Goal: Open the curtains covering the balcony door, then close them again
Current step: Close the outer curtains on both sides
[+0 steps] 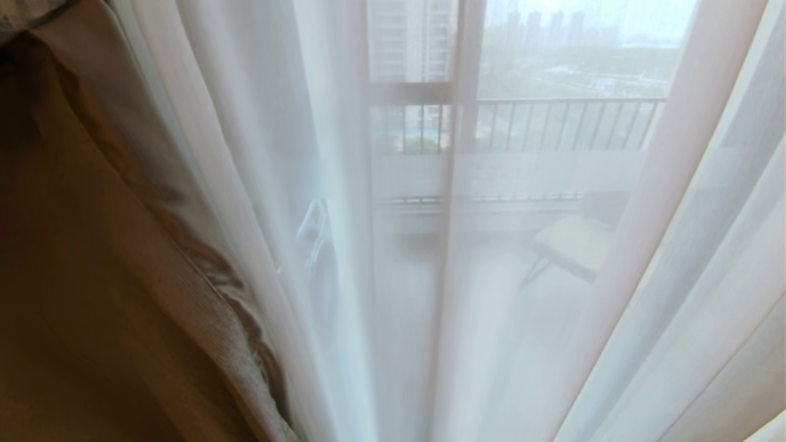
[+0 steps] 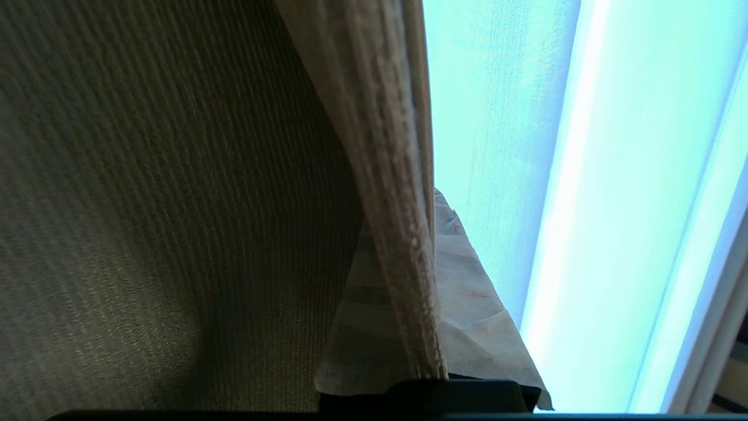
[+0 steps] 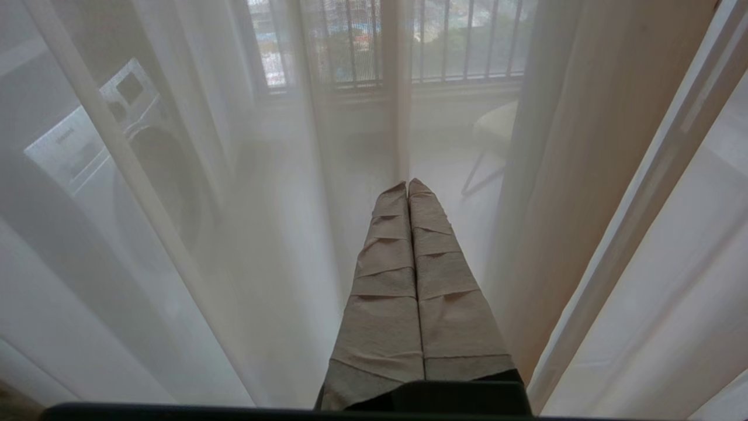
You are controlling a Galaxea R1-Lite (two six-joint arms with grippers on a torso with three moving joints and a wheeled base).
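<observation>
Our left gripper (image 2: 409, 327) is clamped tight on the hemmed edge of the beige curtain (image 2: 175, 204), whose hem runs up between its wrapped fingers (image 2: 473, 327). Our right gripper (image 3: 409, 190) has its fingers pressed together on nothing, the white sheers (image 3: 175, 263) just ahead and either side, the balcony door (image 1: 460, 123) beyond.

No text can be read anywhere: the washer (image 3: 111, 146) seen through the sheers (image 3: 245, 234), beyond the right tool (image 3: 408, 190), bears a small brand mark too blurred to make out.
</observation>
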